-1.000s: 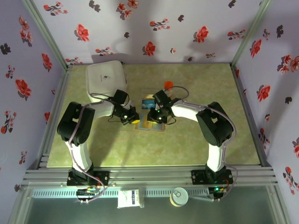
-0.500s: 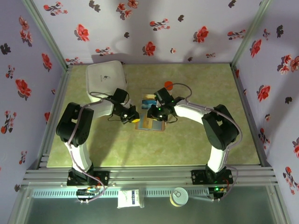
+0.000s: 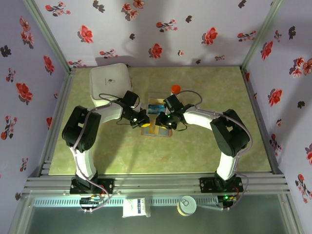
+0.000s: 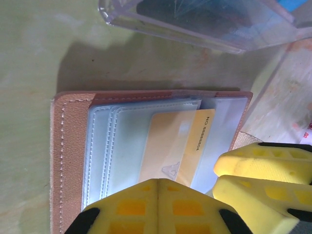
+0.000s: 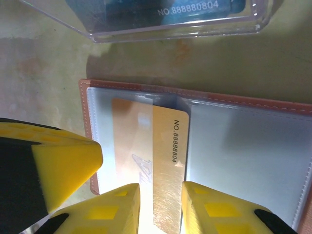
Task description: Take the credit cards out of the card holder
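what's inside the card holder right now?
One gold card, sticking partly out of a clear sleeve in the card holder. Other sleeves look empty through cloudy plastic. The card's near end is hidden under the right gripper.

The top camera hangs high above and behind the arm bases, tilted down and forward; it takes in the whole table [image 3: 204,156] up to the flowered back wall [image 3: 195,44], all small and far. The left wrist camera rides just behind the left gripper [image 4: 158,187], the right wrist camera behind the right gripper [image 5: 161,195]; both look steeply down from very close, facing the far side. The two share the open card holder [image 4: 70,156], the gold card [image 4: 175,151] and the clear box [image 4: 195,24] along their upper edges; each catches the other's yellow fingers. The top view holds that same spot at mid-table.
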Motion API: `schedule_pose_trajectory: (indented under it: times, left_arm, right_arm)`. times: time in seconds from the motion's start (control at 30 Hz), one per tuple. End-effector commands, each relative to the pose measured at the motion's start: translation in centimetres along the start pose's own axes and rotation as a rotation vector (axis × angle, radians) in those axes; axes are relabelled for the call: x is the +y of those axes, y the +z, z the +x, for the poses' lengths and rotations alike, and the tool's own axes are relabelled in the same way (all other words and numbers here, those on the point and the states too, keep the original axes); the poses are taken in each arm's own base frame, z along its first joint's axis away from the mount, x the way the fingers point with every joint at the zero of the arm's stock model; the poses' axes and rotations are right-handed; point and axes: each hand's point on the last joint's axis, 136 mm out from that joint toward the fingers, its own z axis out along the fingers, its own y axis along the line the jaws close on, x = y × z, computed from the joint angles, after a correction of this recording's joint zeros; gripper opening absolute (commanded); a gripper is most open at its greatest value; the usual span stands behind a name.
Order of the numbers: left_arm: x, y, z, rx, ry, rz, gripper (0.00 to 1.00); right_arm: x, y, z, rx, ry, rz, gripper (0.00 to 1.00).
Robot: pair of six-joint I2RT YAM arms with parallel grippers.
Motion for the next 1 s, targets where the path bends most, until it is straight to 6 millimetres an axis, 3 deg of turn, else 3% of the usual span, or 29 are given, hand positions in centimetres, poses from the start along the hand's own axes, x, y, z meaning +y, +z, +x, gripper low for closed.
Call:
schedule_pose_trajectory:
  times: [0.0,0.5,0.97]
  left_arm:
    - [1.2,0.7,0.6,0.034,0.0,-0.034,0.0]
    - [2.8,1.2,1.1,0.052,-0.009,-0.09,0.0]
    - [2.8,1.2,1.1,0.053,-0.011,-0.094,0.0]
  right_arm:
    - [-0.2,0.4,0.0,0.007,0.023,-0.019,0.29]
    - [-1.5,1.7,0.5,0.033,0.036,0.006,0.29]
    - [0.7,1.0,0.2,0.007,0.045,-0.122,0.25]
